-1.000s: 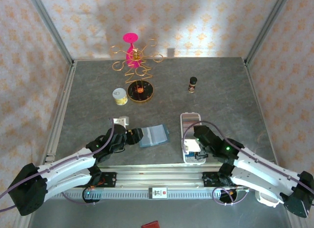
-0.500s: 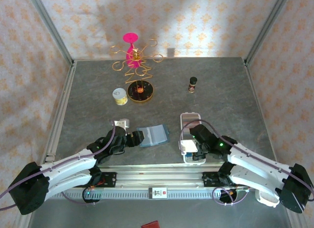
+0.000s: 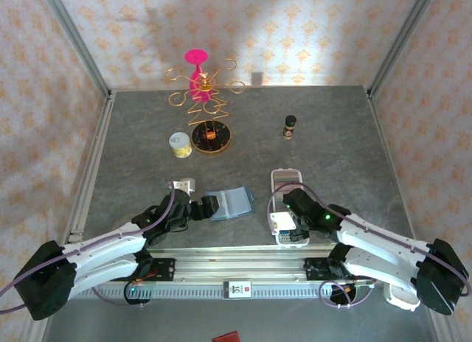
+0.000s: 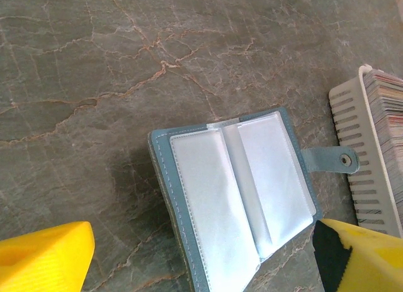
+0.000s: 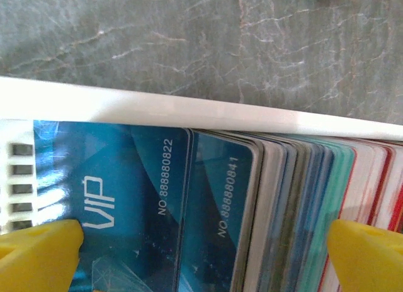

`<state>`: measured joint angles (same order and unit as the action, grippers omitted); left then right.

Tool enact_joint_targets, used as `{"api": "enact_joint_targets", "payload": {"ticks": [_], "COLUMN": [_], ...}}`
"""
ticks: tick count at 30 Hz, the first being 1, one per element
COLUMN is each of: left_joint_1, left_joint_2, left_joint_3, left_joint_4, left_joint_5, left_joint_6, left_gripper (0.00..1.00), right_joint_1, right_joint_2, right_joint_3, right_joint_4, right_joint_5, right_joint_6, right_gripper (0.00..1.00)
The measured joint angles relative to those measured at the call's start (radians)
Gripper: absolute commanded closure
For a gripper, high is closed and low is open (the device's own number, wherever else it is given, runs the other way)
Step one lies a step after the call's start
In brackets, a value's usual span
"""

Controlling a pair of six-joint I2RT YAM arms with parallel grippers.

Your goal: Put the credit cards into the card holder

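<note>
The teal-blue card holder (image 4: 233, 185) lies open on the grey table, pale clear sleeves up, its tab (image 4: 334, 160) pointing at the tray. My left gripper (image 4: 201, 267) hovers open over its near edge, one yellow fingertip (image 4: 44, 257) on each side, touching nothing. From above, the card holder (image 3: 232, 202) sits just right of my left gripper (image 3: 209, 206). My right gripper (image 5: 201, 260) is open astride the credit cards (image 5: 296, 210) standing packed in the white tray (image 5: 157, 106). A bright blue VIP card (image 5: 113, 197) leans at the front. My right gripper (image 3: 286, 225) is over the tray's near end.
The long white slotted tray (image 3: 284, 178) stands right of the holder. Farther back are a gold wire stand (image 3: 200, 99) with a pink object behind it, a small yellow tin (image 3: 179, 144) and a dark little bottle (image 3: 290, 125).
My right gripper has come down over the tray's near end. The left arm has barely shifted, and the card holder has stayed put.
</note>
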<state>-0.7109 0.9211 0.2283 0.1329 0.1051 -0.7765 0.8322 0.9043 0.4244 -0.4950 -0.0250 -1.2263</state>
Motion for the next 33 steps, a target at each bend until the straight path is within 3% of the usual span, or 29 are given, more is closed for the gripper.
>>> {"api": "enact_joint_targets", "payload": {"ticks": [13, 16, 33], "left_joint_1": [0.000, 0.000, 0.000], "left_joint_2": [0.009, 0.009, 0.009], "left_joint_3": [-0.009, -0.014, -0.027], "left_joint_4": [0.012, 0.014, 0.014], "left_joint_5": [0.000, 0.000, 0.001], "left_joint_6": [0.000, -0.003, -0.009], "left_gripper": [0.09, 0.09, 0.15], "right_joint_1": [0.000, 0.000, 0.000], "right_joint_2": [0.017, 0.017, -0.005], "right_joint_3": [0.002, 0.006, 0.016], "right_joint_4": [0.056, 0.055, 0.016], "right_joint_5": [0.051, 0.053, 0.034], "right_joint_6": [-0.015, -0.022, -0.028], "right_gripper": [0.01, 0.15, 0.36]}}
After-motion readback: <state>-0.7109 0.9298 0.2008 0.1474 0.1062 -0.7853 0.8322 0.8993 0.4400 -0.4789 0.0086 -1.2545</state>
